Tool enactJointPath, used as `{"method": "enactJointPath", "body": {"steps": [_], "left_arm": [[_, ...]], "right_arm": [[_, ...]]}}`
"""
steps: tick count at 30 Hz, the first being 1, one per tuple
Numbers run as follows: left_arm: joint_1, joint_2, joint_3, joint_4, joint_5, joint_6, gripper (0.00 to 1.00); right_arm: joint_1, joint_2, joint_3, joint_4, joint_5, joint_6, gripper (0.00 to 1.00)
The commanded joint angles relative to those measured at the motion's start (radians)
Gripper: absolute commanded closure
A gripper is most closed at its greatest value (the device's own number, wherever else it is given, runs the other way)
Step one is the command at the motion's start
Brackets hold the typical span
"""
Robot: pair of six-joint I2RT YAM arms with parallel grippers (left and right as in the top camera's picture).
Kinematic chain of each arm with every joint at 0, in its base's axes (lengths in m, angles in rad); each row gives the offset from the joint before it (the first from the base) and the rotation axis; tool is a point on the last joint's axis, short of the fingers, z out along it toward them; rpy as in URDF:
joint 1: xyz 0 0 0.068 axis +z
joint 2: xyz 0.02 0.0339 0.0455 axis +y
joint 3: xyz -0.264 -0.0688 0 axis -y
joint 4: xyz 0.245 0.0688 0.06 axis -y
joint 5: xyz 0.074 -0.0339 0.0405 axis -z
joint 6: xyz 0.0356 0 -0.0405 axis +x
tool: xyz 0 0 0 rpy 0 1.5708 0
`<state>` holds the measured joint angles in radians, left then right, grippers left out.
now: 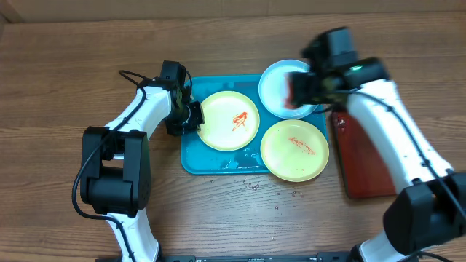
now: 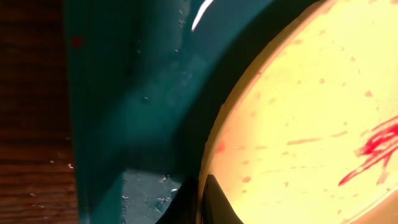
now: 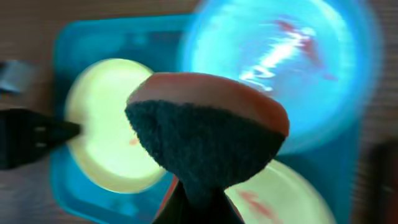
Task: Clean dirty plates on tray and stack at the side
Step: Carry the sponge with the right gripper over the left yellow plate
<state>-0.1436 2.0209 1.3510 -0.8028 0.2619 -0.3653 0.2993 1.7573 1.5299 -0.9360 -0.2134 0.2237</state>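
Observation:
The teal tray [image 1: 191, 154] holds a yellow-green plate [image 1: 228, 121] with a red smear, gripped at its left rim by my left gripper [image 1: 194, 116]. In the left wrist view my left gripper's fingers [image 2: 202, 202] pinch that plate's [image 2: 311, 124] edge over the tray [image 2: 124, 93]. A second yellow-green plate [image 1: 294, 150] lies on the tray's right edge. The light-blue plate [image 1: 277, 87] sits at the back right. My right gripper [image 1: 306, 89] is shut on a sponge [image 3: 208, 134], orange on top and dark underneath, held above the blue plate [image 3: 280, 56].
A dark red-brown tray [image 1: 364, 164] lies right of the teal tray, partly under my right arm. Small crumbs or droplets [image 1: 253, 186] dot the wood in front of the teal tray.

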Motion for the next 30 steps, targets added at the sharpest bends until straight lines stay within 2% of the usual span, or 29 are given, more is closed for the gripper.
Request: {"method": "enactJointPath", "body": {"steps": [1,5,13,22,27,30], "left_arm": [[-0.002,0.018,-0.018,-0.008,0.036,0.045,0.96],[-0.001,0.018,-0.018,-0.008,0.035,0.078,0.96],[-0.001,0.018,-0.018,0.005,0.053,0.159,0.96],[-0.001,0.018,-0.018,0.019,0.053,0.160,0.96],[-0.001,0.018,-0.018,0.019,0.054,0.160,0.96],[-0.001,0.018,-0.018,0.018,0.054,0.160,0.96]], "right_arm": [[0.070,0.060,0.023,0.050,-0.020,0.124,0.96],[0.137,0.139,0.024,0.122,-0.051,0.144,0.96],[0.174,0.271,0.024,0.123,-0.100,0.151,0.96],[0.217,0.365,0.024,0.129,-0.103,0.175,0.96],[0.224,0.423,0.024,0.140,-0.084,0.288,0.96],[0.224,0.446,0.024,0.161,-0.119,0.302,0.96]]}}
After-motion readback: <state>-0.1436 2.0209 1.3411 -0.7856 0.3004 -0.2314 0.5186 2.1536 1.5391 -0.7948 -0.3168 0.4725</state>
